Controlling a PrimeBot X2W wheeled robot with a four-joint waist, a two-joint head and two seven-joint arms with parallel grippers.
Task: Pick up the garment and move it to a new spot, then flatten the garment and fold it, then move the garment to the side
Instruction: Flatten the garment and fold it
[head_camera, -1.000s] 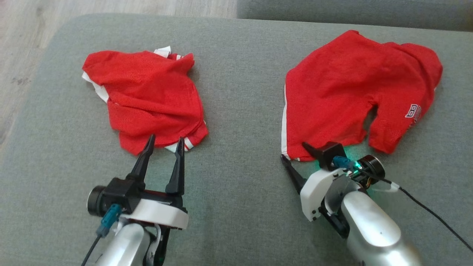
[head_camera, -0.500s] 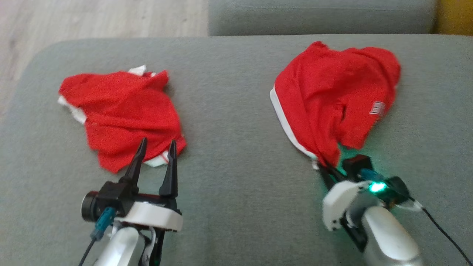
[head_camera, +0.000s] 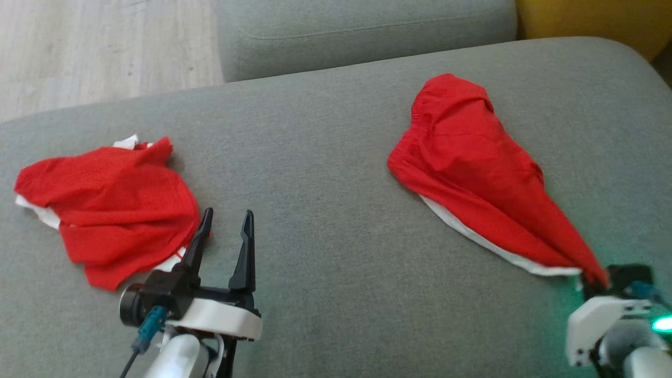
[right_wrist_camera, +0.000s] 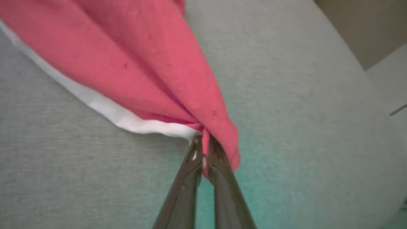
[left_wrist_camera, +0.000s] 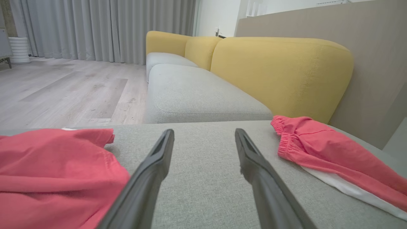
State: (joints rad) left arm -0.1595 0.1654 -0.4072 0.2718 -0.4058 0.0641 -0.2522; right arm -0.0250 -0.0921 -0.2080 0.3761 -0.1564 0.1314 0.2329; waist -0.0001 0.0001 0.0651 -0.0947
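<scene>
On the grey cushion (head_camera: pixel 325 173), my right end effector (right_wrist_camera: pixel 203 140) pinches the red garment (head_camera: pixel 472 173) by its hem corner; I judge it light, limp; left end effector (head_camera: pixel 228 212) gapes empty.

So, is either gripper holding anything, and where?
The right gripper pinches the red fabric shorts at a bunched corner by the white stripe; the left gripper holds nothing.

A: Head cam is looking down on the grey cushion (head_camera: pixel 325 173) from above. Wrists?
B: Left is looking low across it, right is looking down from close. All three are sharing the red shorts (head_camera: pixel 462 168).
</scene>
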